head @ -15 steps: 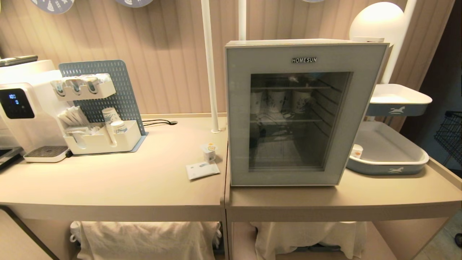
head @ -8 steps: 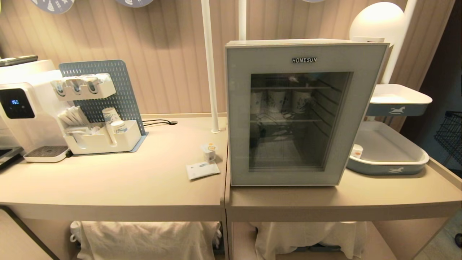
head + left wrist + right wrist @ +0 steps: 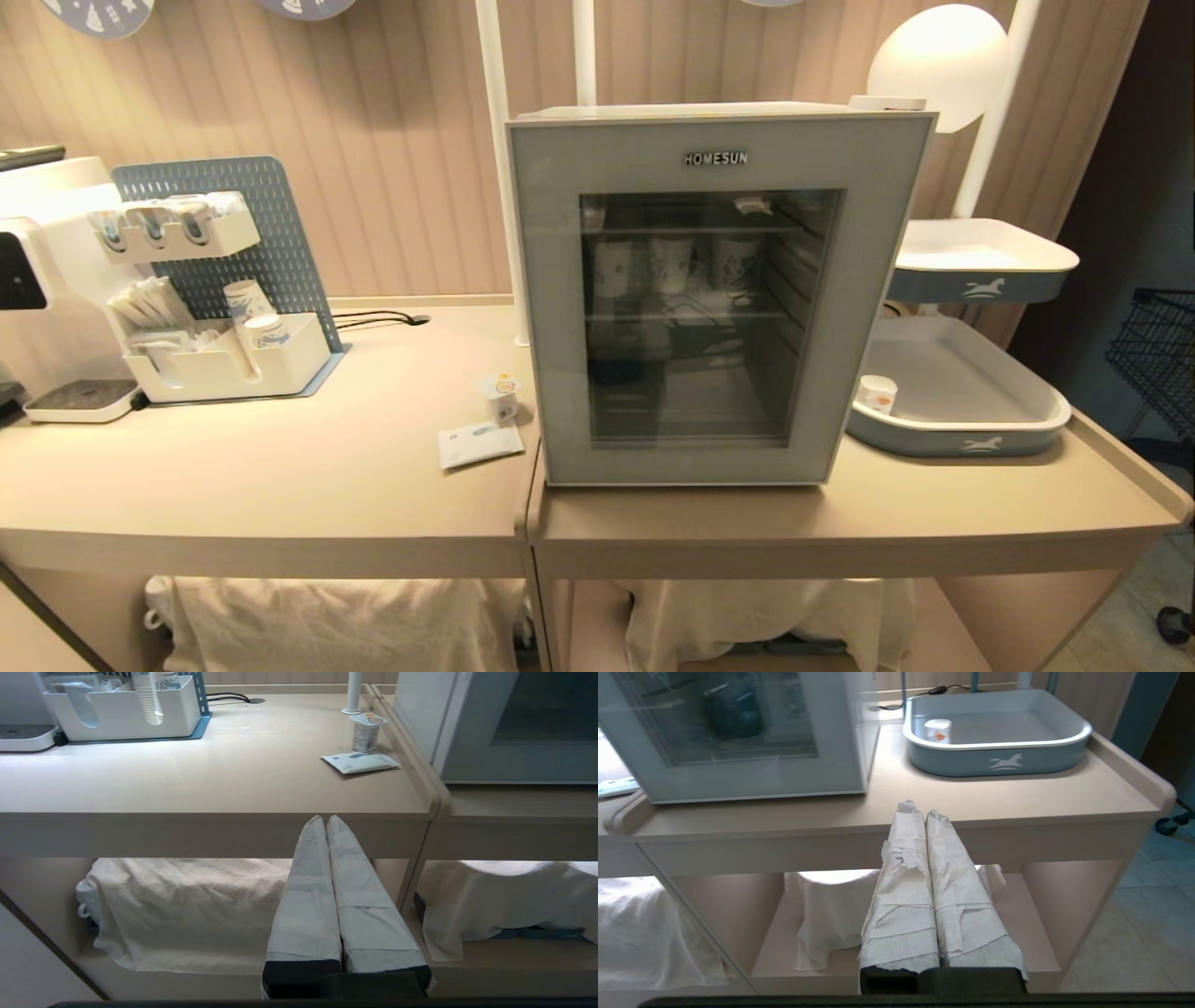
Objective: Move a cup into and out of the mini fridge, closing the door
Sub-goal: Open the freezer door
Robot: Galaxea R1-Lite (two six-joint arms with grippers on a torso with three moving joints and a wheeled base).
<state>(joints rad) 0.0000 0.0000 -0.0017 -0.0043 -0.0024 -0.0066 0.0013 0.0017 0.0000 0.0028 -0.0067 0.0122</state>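
The counter (image 3: 280,485) carries the mini fridge (image 3: 709,121), and the door (image 3: 691,299) is fully closed. A grey tray (image 3: 962,439) stands just beside the fridge on the robot's right, with another small tub in it. The left hand (image 3: 325,820) and the right hand (image 3: 920,809) are both closed and empty, low in front of the counter edge. The cup (image 3: 501,396) stands upright just beside the fridge's left wall, behind a flat packet (image 3: 479,443). It lies ahead of the left hand and slightly toward the fridge, so the left arm seems nearer to it.
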